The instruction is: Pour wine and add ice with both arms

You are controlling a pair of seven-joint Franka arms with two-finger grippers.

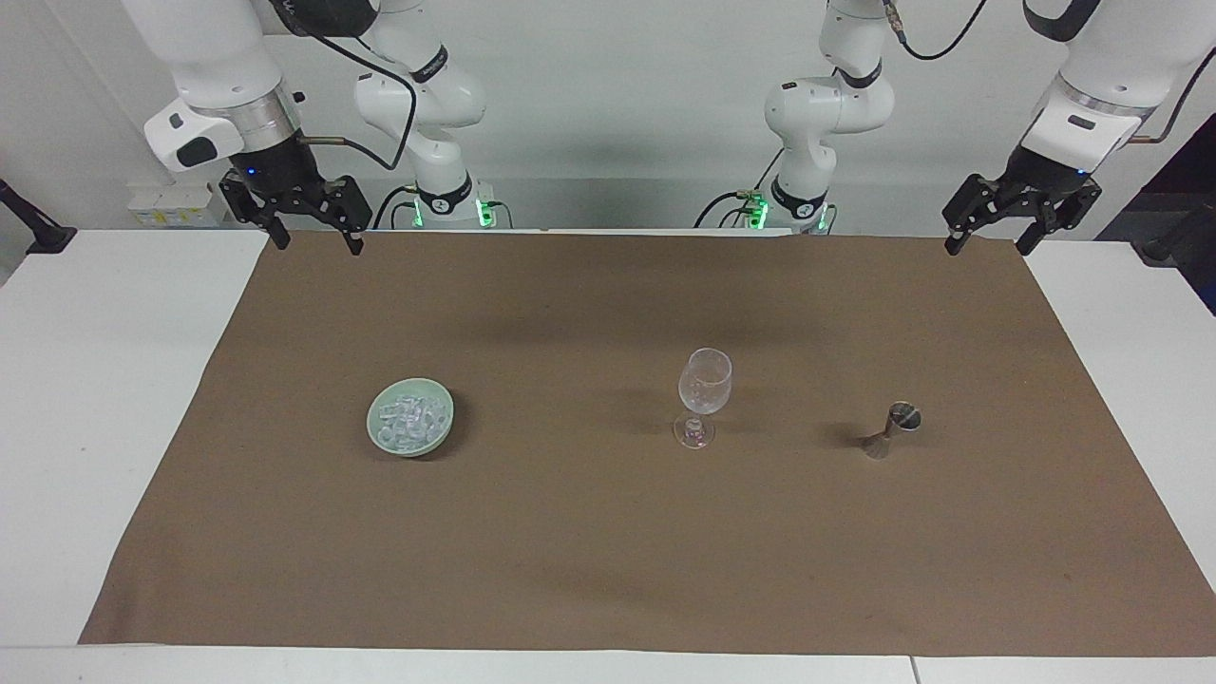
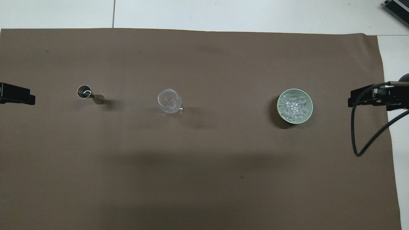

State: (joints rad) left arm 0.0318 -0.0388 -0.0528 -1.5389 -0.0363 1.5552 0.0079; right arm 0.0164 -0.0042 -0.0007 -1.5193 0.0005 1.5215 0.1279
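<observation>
Ice [image 1: 410, 419] in bowl [image 1: 383, 441], well apart from right claw [image 1: 311, 233].

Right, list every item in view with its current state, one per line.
Wine glass: upright, empty.
Jigger: upright, contents unclear.
Green bowl: upright, holding ice.
Left gripper: open, raised, waiting.
Right gripper: open, raised, waiting.
Brown cloth: spread flat.

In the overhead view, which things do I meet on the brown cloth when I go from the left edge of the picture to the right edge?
Left arm's black claw → small metal hourglass-shaped measuring cup → clear stemmed wine glass → pale green round bowl holding the heap of small clear ice cubes → right arm's black claw.
</observation>
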